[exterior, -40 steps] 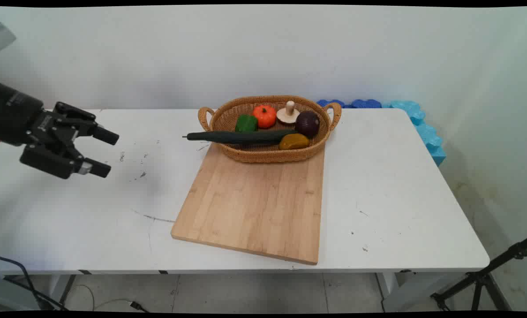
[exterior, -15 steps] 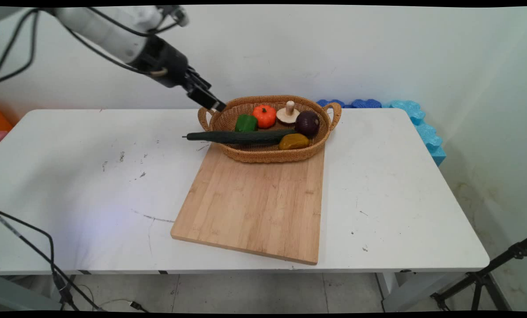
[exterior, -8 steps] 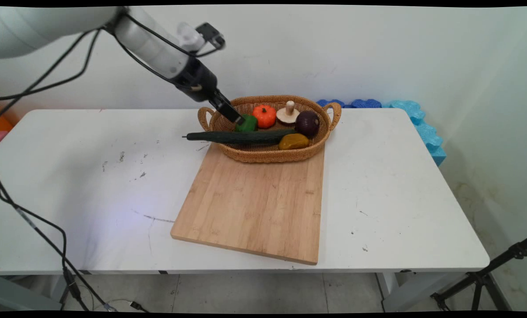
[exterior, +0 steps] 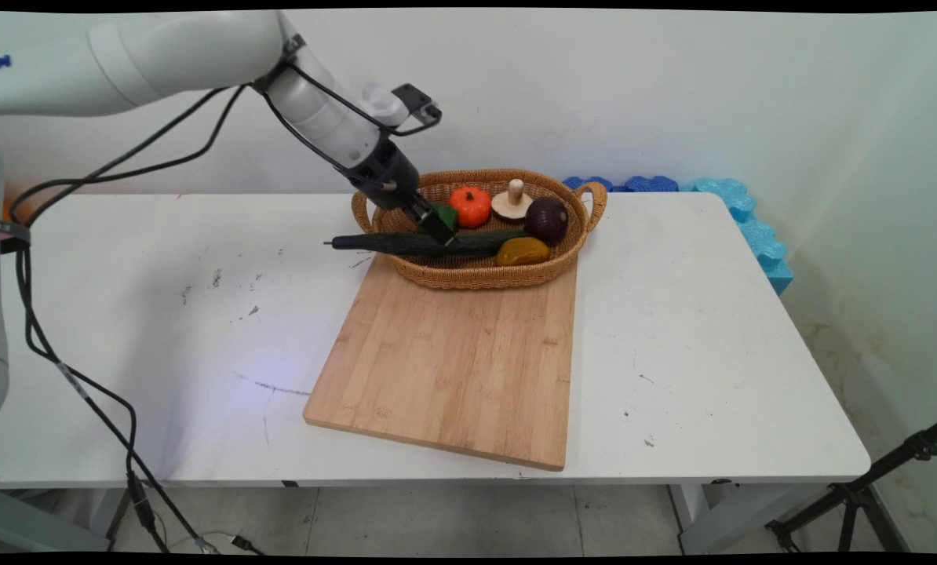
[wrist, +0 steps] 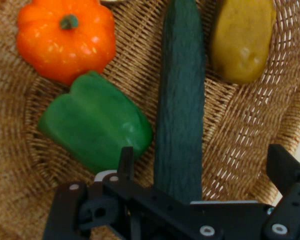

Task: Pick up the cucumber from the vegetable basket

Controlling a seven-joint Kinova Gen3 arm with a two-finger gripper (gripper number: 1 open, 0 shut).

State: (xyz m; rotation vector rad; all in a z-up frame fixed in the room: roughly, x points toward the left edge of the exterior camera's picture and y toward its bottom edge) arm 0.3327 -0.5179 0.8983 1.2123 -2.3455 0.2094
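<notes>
I'm seeing the hand (wrist: 202, 172) sitting wide open over the cucumber (wrist: 180, 100), fingers straddling it, gripping nothing. Cuke's lying in the basket (exterior: 480, 275) w/ its tip poking over the rim, green pepper (wrist: 96, 129) just beside.

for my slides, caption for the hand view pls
Open hand straddling the cucumber in a wicker basket.

A long dark-green cucumber (exterior: 429, 242) lay flat across the woven basket (exterior: 480, 275) at upper centre, its stem end overhanging the left rim.
</notes>
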